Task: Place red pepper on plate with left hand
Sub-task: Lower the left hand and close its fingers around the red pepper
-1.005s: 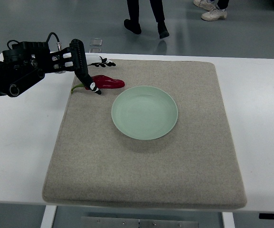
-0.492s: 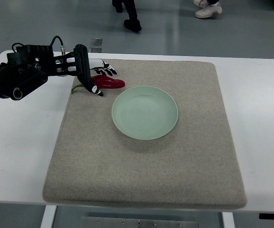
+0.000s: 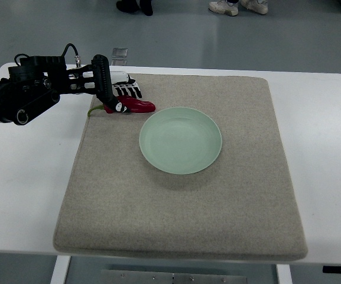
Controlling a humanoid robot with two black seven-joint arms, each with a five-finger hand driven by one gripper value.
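Observation:
A red pepper (image 3: 138,105) with a green stem lies on the grey mat (image 3: 182,195) just left of and behind the pale green plate (image 3: 180,139). My left hand (image 3: 118,97) reaches in from the left edge and its fingers are curled around the stem end of the pepper, thumb in front and fingers (image 3: 129,90) behind. The pepper rests on the mat. The plate holds nothing. The right hand is out of view.
The mat lies on a white table (image 3: 28,177). A small clear object (image 3: 119,54) stands at the table's far edge behind my hand. People's feet (image 3: 229,6) show on the floor beyond the table.
My left hand's fingers have closed in around the pepper's stem end. The pepper has shifted slightly. The people in the background have walked on.

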